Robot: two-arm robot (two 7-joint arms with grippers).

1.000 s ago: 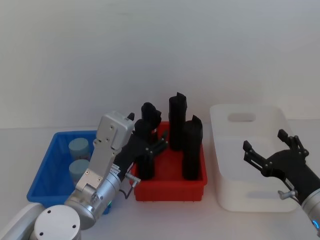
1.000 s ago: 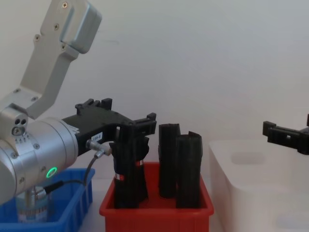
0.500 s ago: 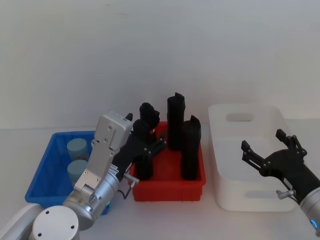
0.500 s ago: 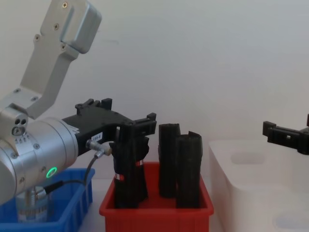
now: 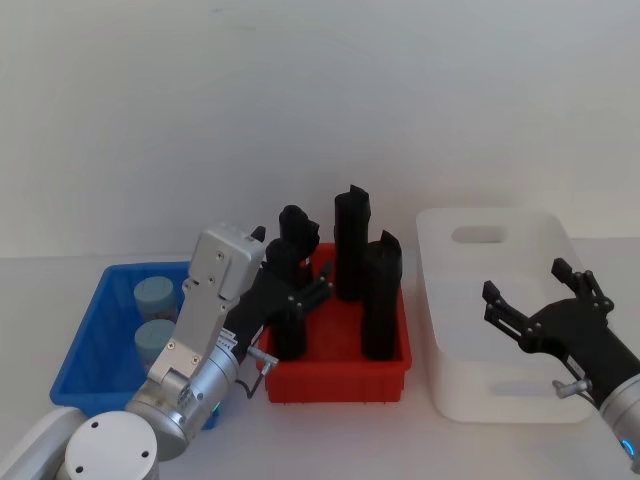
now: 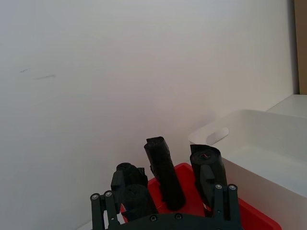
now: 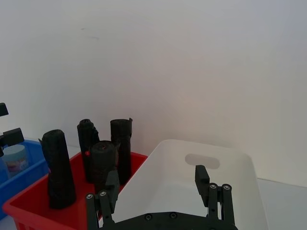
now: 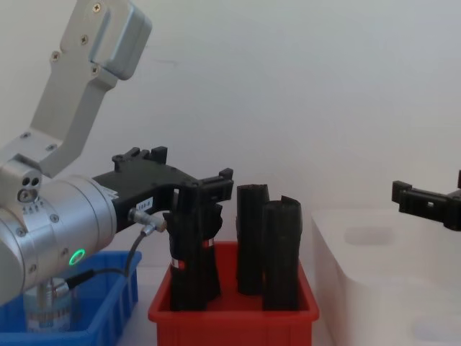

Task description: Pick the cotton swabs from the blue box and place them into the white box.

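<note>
- We judge the main hazard to be the black rolls (image 5: 352,240) standing upright in the red bin (image 5: 335,385). The left gripper (image 5: 295,262) hangs right among them, and a careless sideways swing toward the blue box (image 5: 85,345) could clip a roll and topple it.
- A second risk, as we read it, lies with the cotton swabs (image 5: 157,295) themselves. The two round, lidded tubs stand close together, one behind the other, so an off-centre descent could shove the neighbour or catch a lid edge and let the tub slip.
- Both tubs sit in the blue box at the robot's left. The white box (image 5: 500,395) stands at its right, with the red bin between the two, and we can see that it holds nothing.
- The left arm reaches forward from the lower left. Its gripper points ahead over the red bin's left side with its fingers (image 6: 103,206) spread apart, holding nothing.
- The right gripper (image 5: 530,285) hovers over the near part of the white box with its fingers (image 7: 201,172) wide apart, also empty.
</note>
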